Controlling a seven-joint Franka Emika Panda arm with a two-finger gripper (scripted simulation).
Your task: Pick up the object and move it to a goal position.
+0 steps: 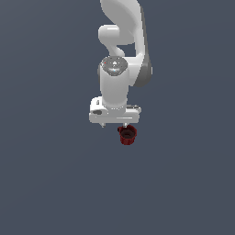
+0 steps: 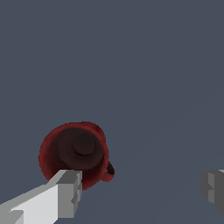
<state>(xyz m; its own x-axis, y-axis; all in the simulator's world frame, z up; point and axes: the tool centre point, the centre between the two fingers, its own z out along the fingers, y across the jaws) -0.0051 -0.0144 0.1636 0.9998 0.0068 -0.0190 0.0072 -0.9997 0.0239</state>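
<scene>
While the white arm (image 1: 120,55) reaches down from the top of the exterior view, its jaws (image 2: 142,190) stand spread wide, pinching nothing. In the wrist view 1 grey finger (image 2: 65,194) overlaps the rim of the mug (image 2: 74,153), and the other finger (image 2: 214,189) sits well apart from it, with bare surface between them. The mug is therefore off-centre in the gap, close against 1 finger rather than midway. Whether that finger touches the rim or only hangs above it cannot be told from these angles.

The mug stands upright on the surface (image 1: 50,174), dark red, mouth up, its hollow dark and holding nothing visible. Its small handle (image 2: 109,171) points sideways, toward the open gap between the fingers.

In the exterior view the mug (image 1: 128,134) shows just below the hand's (image 1: 114,112) lower edge, slightly toward the exterior view's right. The plain grey-blue surface runs to every frame edge in both views, with no rim or border visible.
</scene>
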